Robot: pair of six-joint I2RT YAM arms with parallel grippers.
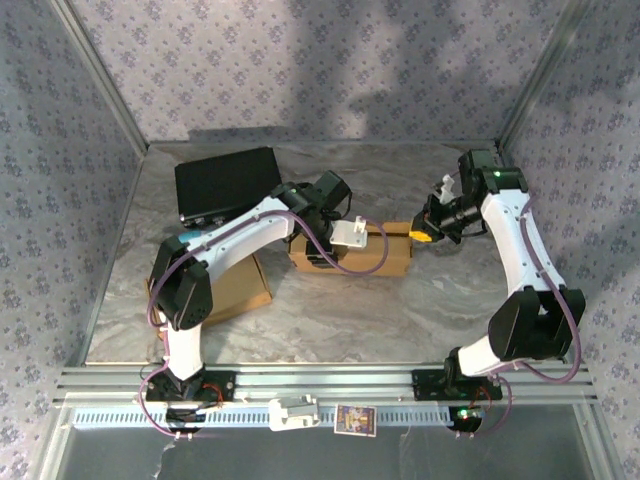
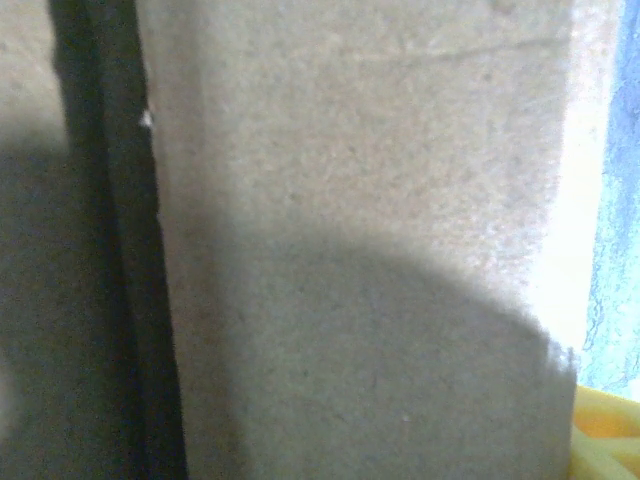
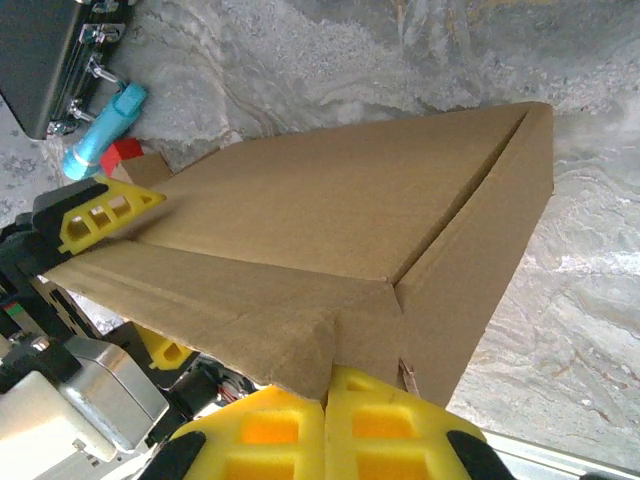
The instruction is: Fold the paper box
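The box (image 1: 385, 255), just right of the case (image 1: 228, 185), looks light and stiff, likely bending only at its creases. The left gripper (image 1: 335, 240) sits wide across its case-side end. The right gripper (image 3: 325, 405), pressed closed, touches the far flap (image 3: 290, 345), best pushed near its fold.

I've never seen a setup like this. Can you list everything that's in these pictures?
cardboard box: one, brown, table middle
flat cardboard: one, brown, left, under the left arm
case: one, black, back left
tube-like item: one, light blue, beside the case
block: one, red, by the blue item
card: one, purplish, front rail
white part: one, white, front rail beside the card
table: one, grey marbled, beneath everything
left hand: one, yellow fingers, straddling the box's left end
right hand: one, yellow fingers, shut on the box's right corner
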